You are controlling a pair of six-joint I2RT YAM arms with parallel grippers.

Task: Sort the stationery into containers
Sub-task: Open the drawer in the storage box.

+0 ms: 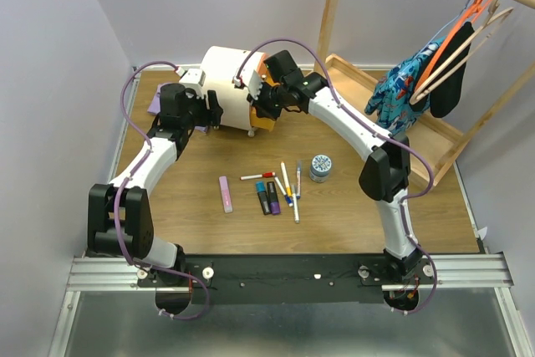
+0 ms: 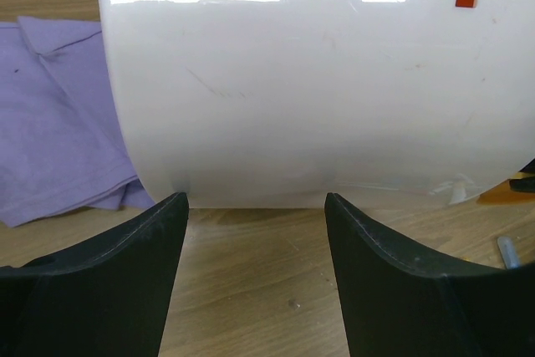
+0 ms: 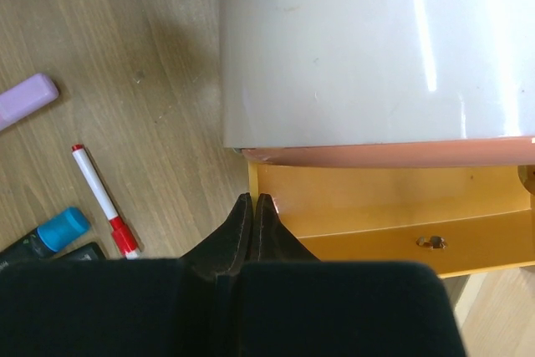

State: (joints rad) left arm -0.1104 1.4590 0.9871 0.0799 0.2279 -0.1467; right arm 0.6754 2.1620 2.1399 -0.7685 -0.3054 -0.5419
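The cream-white chest stands at the back of the table, with one orange drawer pulled open. In the right wrist view the drawer looks empty. My right gripper is shut, its tips against the drawer's left corner. My left gripper is open and empty, its jaws just short of the chest's white wall. On the table lie a pink bar, a red-capped pen, two stubby markers, thin pens and a grey tin. No green clip shows.
A purple cloth lies left of the chest, also in the left wrist view. A wooden clothes rack with a flat tray, hangers and a blue patterned garment stands at the back right. Walls close the left and back sides.
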